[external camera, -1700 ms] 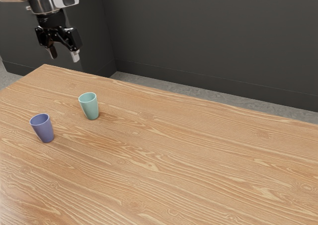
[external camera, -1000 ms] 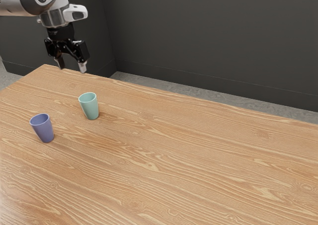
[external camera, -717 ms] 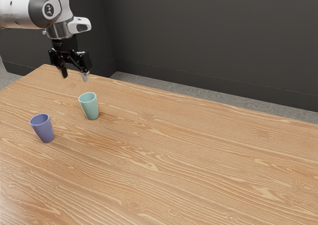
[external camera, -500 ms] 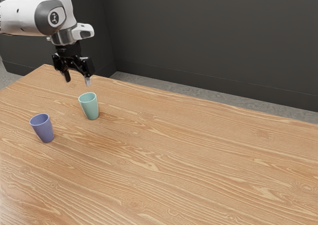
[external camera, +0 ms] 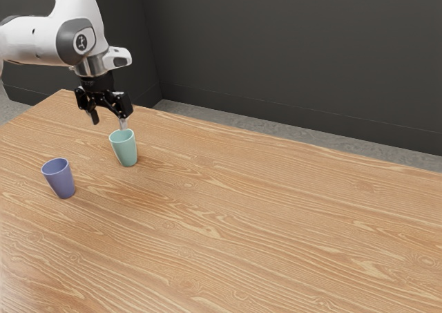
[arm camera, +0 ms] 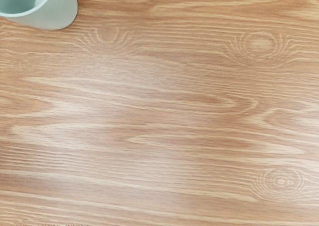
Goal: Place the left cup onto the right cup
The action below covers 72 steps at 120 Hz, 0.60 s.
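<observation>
Over the far corner of the wooden table point(external camera: 262, 209), my pincer point(external camera: 107, 119) hangs with its two fingers point(external camera: 122, 124) spread apart and nothing between them. It has come down a good way since the earliest picture, when it sat high against the dark wall and further toward the exterior view's left. Step by step my arm point(external camera: 52, 36) has swung in and lowered. Now the fingertip nearer the exterior view's right is just above the rim of the teal cup point(external camera: 124, 147), on its far side, without touching it that I can see. Both cups stand where they stood in every earlier picture, upright and mouth up.

The teal cup rests on the table below and slightly to the exterior view's right of my pincer. The purple cup point(external camera: 59, 177) stands apart from it, nearer the camera and toward the exterior view's left. From my wrist, the teal cup point(arm camera: 45, 9) shows as a part of its rim and wall at one corner, with bare wood grain of the table point(arm camera: 174, 116) under my hand.

A round mark on my arm's joint housing is too small to read.

Counted: two cups, one teal and one purple; one table; one arm with one pincer.
</observation>
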Tool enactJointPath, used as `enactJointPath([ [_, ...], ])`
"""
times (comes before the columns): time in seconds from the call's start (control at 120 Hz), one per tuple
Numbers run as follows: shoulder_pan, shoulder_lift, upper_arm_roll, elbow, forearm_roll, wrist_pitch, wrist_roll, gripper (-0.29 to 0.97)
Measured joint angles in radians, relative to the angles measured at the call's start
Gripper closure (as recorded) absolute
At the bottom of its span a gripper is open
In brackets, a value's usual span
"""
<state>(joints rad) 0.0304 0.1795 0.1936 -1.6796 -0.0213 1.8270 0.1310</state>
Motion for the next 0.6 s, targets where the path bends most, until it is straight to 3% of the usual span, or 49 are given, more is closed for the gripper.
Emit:
enactJointPath([
  [0.6,0.095,-0.017,0.000,-0.070,0.002,0.077,0.010,0.02],
])
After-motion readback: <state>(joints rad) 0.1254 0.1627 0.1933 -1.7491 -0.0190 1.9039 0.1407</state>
